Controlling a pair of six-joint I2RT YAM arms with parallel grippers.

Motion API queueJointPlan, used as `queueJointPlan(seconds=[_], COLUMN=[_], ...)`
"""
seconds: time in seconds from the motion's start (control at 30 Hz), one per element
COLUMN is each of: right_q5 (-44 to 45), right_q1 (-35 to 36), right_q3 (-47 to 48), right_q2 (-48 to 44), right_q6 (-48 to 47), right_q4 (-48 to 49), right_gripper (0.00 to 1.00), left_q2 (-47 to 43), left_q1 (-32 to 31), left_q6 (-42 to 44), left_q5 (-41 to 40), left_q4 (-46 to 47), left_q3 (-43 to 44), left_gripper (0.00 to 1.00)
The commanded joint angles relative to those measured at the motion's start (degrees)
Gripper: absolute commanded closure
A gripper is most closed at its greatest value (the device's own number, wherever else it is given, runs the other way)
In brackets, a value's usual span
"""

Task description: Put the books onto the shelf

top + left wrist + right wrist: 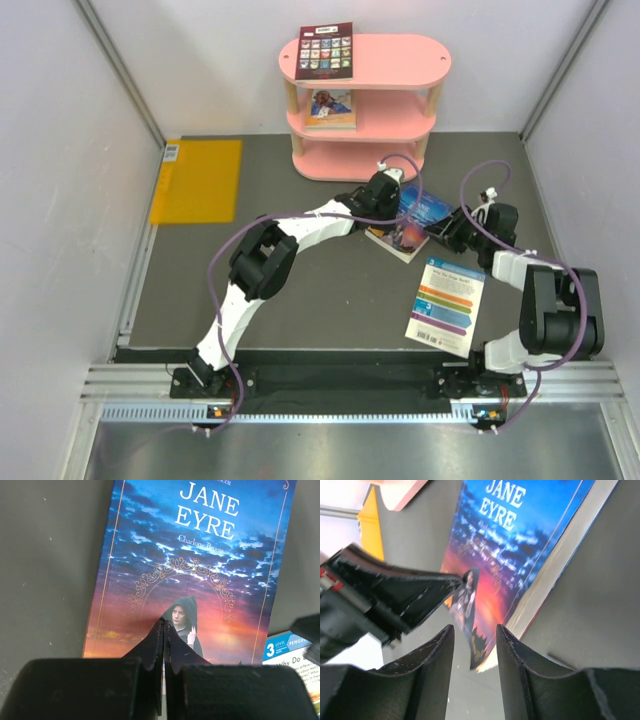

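My left gripper (163,630) has its jaws clenched tight, tips down on the cover of the blue book (200,570). My right gripper (475,630) has its jaws parted, and that book's corner shows loose between them. The book lies on the grey mat (300,290) toward its far edge, just before the pink shelf (400,60), with a striped book (448,305) nearer the right edge and white walls (60,150) on three sides. My left arm (255,265) stretches across from the near-left corner, while my right arm (555,310) folds at the right edge, wrist turned left.
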Motion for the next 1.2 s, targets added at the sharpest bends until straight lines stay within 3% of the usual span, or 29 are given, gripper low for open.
queueJointPlan(seconds=[0.0, 0.27, 0.6, 1.17], right_q5=[-0.74, 1.90, 1.20, -0.56], right_q1=[-0.99, -1.07, -0.99, 2.44], right_q3=[3.59, 5.61, 9.21, 13.96], right_q2=[5.10, 6.69, 14.59, 15.83], right_q6=[-0.78, -1.66, -0.52, 0.27], right_q4=[2.45, 0.70, 5.35, 5.62], right_gripper=[0.61, 0.61, 0.62, 0.62], left_q2=[4.34, 4.52, 4.87, 5.13], left_q1=[0.43, 0.34, 0.43, 0.34], left_q6=[0.21, 1.26, 1.26, 1.70], left_q5=[0.99, 0.39, 0.83, 1.79], left_q4=[-5.12, -6.00, -6.53, -6.79], left_q3=[-0.48, -0.04, -0.04, 0.13], left_gripper=[1.00, 1.00, 1.00, 1.00])
